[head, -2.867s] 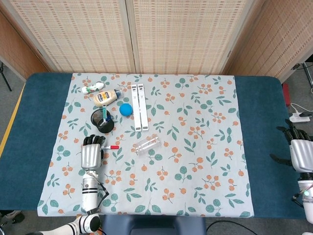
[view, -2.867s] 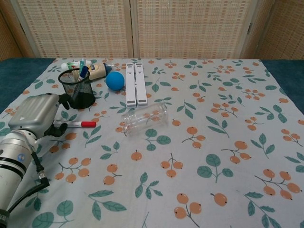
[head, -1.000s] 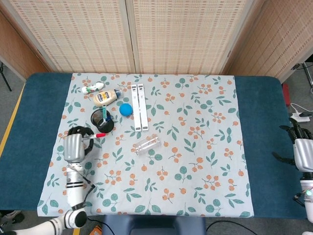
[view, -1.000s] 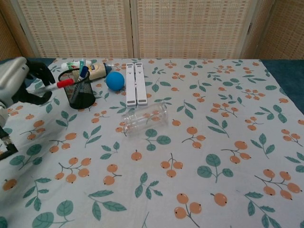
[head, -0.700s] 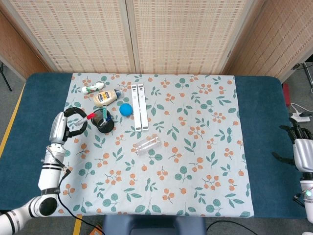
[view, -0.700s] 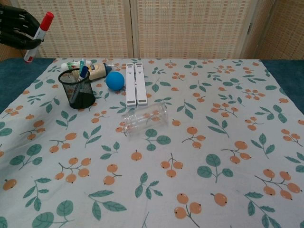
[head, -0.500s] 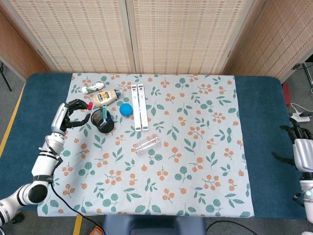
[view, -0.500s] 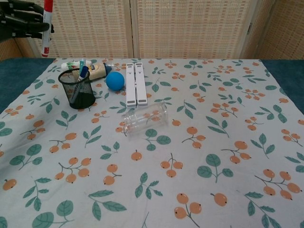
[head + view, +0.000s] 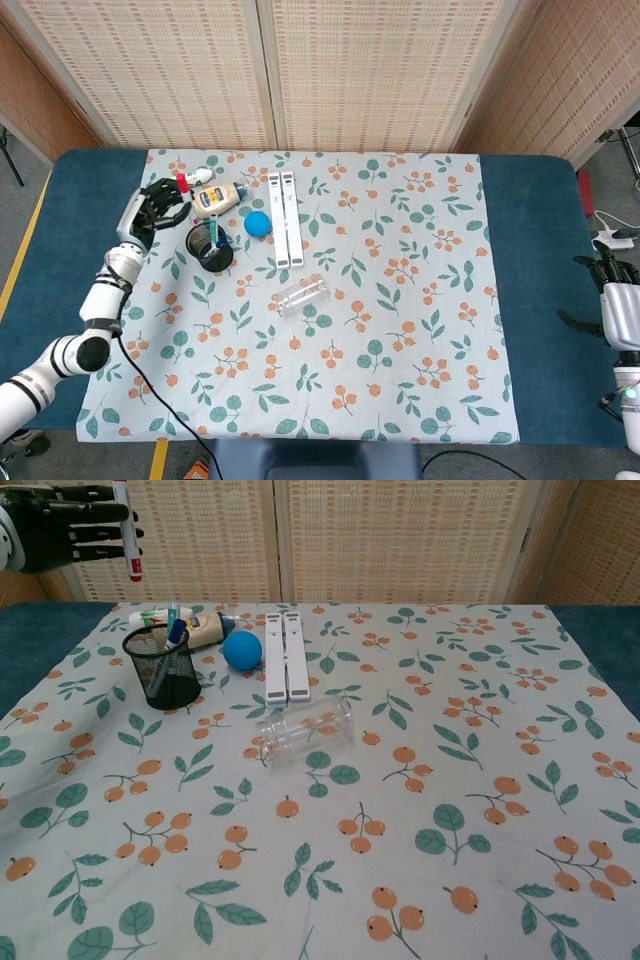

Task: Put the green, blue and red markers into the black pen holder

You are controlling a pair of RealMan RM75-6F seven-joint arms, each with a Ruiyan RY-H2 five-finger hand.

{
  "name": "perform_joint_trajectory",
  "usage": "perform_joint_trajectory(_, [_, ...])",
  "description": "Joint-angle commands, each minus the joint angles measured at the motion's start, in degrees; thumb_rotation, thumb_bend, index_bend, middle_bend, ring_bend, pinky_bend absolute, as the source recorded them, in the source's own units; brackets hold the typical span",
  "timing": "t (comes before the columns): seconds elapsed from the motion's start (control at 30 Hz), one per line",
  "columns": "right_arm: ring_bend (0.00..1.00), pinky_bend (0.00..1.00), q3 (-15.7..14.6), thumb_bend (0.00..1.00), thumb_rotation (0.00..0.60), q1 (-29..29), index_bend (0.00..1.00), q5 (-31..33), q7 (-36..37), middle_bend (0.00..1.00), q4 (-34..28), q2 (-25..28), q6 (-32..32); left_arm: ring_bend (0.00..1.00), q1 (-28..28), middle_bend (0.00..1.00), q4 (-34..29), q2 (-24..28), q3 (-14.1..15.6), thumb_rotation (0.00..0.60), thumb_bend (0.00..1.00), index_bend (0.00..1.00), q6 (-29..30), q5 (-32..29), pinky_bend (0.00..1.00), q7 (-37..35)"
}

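Note:
My left hand (image 9: 157,208) (image 9: 62,532) is raised high above the table's left rear and holds the red marker (image 9: 128,544) upright, red cap (image 9: 183,181) on top. It hangs above and slightly left of the black mesh pen holder (image 9: 210,247) (image 9: 164,667). A blue marker (image 9: 176,633) and a green marker (image 9: 217,231) stand inside the holder. My right hand (image 9: 617,305) hovers off the cloth at the far right edge, fingers spread, holding nothing.
A blue ball (image 9: 242,649), a tan squeeze bottle (image 9: 216,198) and a small white-green bottle (image 9: 190,180) sit behind the holder. A white folded stand (image 9: 283,668) lies mid-back. A clear plastic cup (image 9: 303,732) lies on its side at centre.
My left hand picked the red marker off the cloth, lifted it, turned it upright and carried it right toward the space above the holder. The right hand has not moved.

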Motion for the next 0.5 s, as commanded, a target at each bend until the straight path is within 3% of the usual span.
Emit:
perform_joint_trajectory(0.03, [0.2, 0.17, 0.0, 0.03, 0.6, 0.1, 0.24, 0.1, -0.2, 0.05, 0.2, -0.1, -0.1, 0.29, -1.6, 0.6, 3.7, -2.3, 1.7, 0.6, 0.36, 0.55, -0.5, 2.0, 0.26, -3.5])
perform_joint_trajectory(0.5, [0.2, 0.17, 0.0, 0.03, 0.6, 0.2, 0.24, 0.1, -0.1, 0.05, 0.5, -0.2, -0.5, 0.29, -5.0, 0.61, 16.9, -10.4, 8.1, 0.6, 0.36, 0.55, 1.4, 8.3, 0.25, -17.6])
